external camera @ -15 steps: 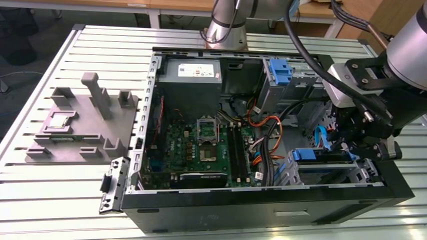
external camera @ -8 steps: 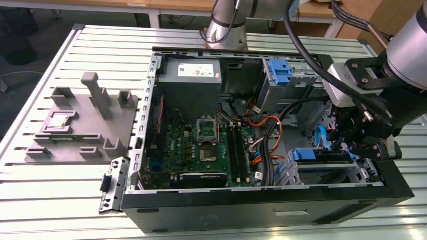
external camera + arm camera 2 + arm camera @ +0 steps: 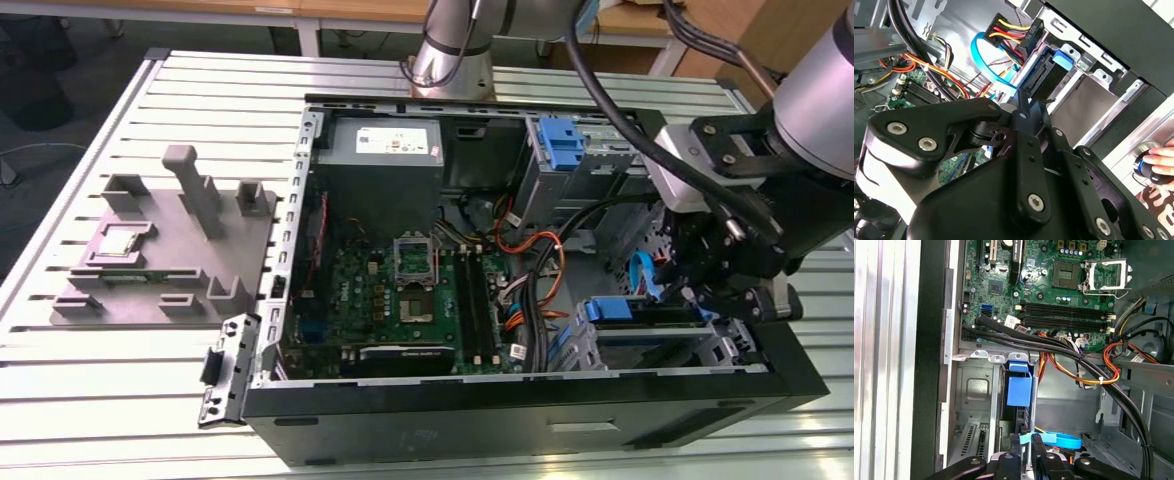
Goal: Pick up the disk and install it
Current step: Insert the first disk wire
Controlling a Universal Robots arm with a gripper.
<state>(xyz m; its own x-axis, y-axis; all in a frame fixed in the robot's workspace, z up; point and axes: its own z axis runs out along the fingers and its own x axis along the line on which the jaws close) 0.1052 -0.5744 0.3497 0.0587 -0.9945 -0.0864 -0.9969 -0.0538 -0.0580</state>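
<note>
The gripper point(image 3: 1026, 444) has its two black fingers drawn almost together, with only a thin slit between them and nothing visibly clamped there. Their tips sit right at the near end of the disk point(image 3: 1019, 389), beside a flat blue data cable point(image 3: 1054, 440) that loops past them.

The disk stands on edge in the metal drive cage point(image 3: 974, 390) at the corner of the open computer case. Its bright blue bracket tab points towards the motherboard point(image 3: 1054, 290). In the exterior view the same blue tab point(image 3: 621, 310) shows just beside the gripper point(image 3: 707, 290).

As a judgement, a metal drive in a plastic frame should be rigid, fairly dense for its bulk and smooth on its faces. It would not take knocks well. The stiff flat sides or the bracket look like the safest places to grip, clear of the connector end.

The disk's label face is turned away. The power supply point(image 3: 380, 150) carries a white sticker with a red mark, and its print is too small to read.
</note>
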